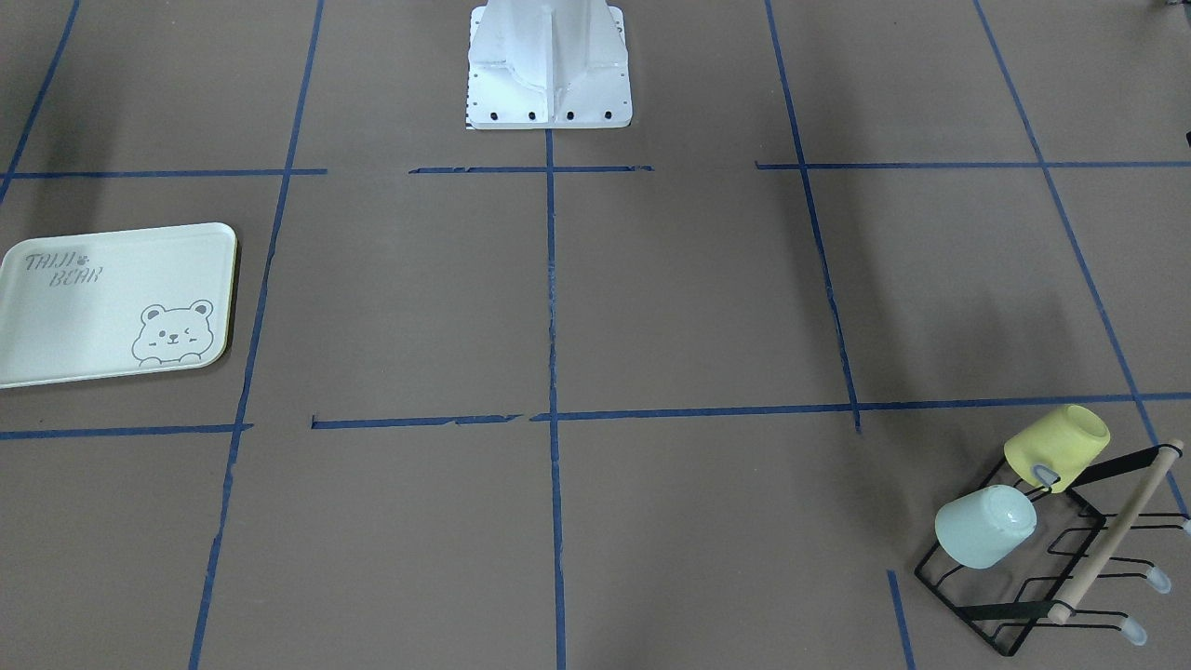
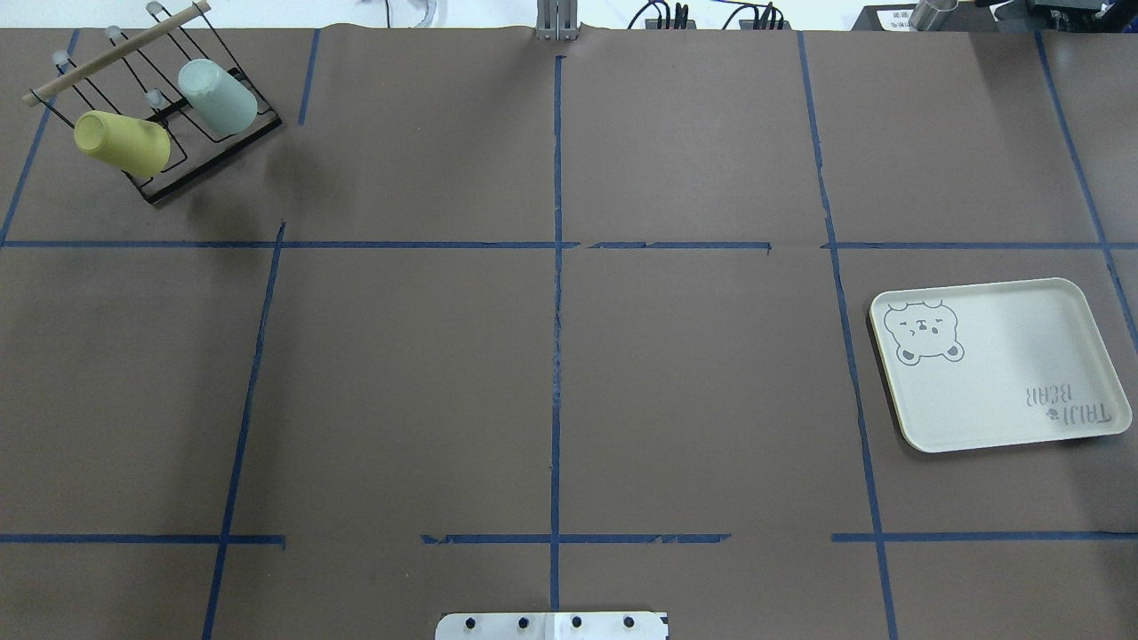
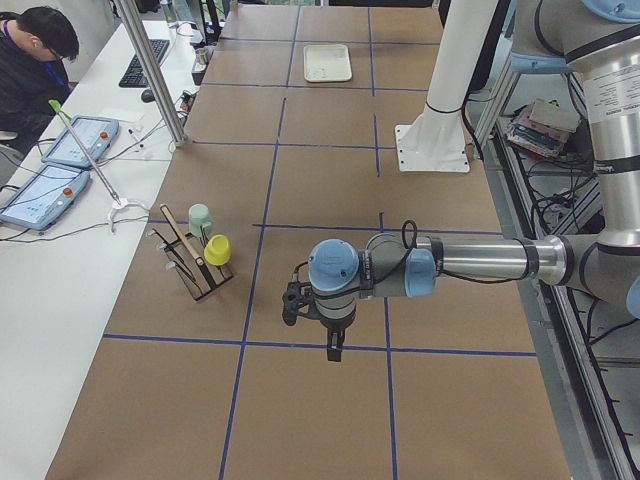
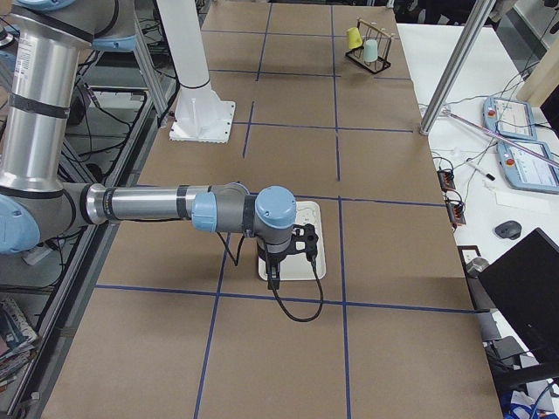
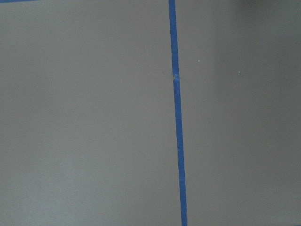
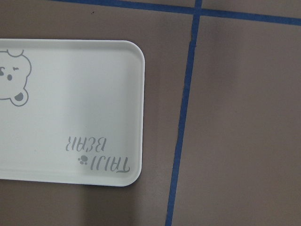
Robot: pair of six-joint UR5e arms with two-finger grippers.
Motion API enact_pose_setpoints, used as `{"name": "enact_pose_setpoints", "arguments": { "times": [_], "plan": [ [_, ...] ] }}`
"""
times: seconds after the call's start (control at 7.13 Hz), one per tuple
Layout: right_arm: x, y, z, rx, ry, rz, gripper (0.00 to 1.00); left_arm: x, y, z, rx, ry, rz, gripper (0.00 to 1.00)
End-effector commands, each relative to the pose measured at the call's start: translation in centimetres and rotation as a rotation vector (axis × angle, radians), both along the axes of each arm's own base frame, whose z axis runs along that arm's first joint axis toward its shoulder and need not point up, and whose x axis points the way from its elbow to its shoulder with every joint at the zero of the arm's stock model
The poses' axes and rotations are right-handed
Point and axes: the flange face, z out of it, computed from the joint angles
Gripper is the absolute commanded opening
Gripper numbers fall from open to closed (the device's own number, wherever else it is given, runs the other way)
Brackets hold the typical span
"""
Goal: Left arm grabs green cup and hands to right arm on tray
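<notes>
Your left gripper hangs over the table, your right gripper over the table beside the tray; clenched or released, you cannot tell. The green cup sits tilted on the rack beside the yellow cup.

The left arm reaches level over the table, its hand pointing down, its grip unreadable. The green cup and a yellow cup sit on a black rack near the edge opposite the robot. The tray lies below and beside the right gripper.
</notes>
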Motion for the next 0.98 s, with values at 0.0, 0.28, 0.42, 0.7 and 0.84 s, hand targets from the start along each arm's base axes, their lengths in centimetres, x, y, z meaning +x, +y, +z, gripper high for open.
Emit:
{"name": "enact_pose_setpoints", "arguments": {
  "times": [0.0,0.28,0.42,0.7,0.84],
  "plan": [
    [0.0,0.0,0.1,0.0,-0.001,-0.001,1.0,0.0,0.2,0.5,-0.007,0.0,0.002,1.0],
    [-0.1,-0.1,-0.1,0.011,0.0,-0.004,1.0,0.1,0.0,0.1,-0.002,0.0,0.002,1.0],
    [-0.2,-0.2,-0.1,0.011,0.001,-0.007,1.0,0.2,-0.6,0.0,0.005,0.001,0.003,1.0],
    [-0.5,-0.7,-0.6,0.023,0.001,-0.013,1.0,0.3,-6.1,-4.6,0.177,0.004,0.001,1.0],
    [-0.5,-1.1,-0.8,0.029,0.002,-0.013,1.0,0.2,-10.7,-6.2,0.26,0.013,0.0,1.0]
  ]
}}
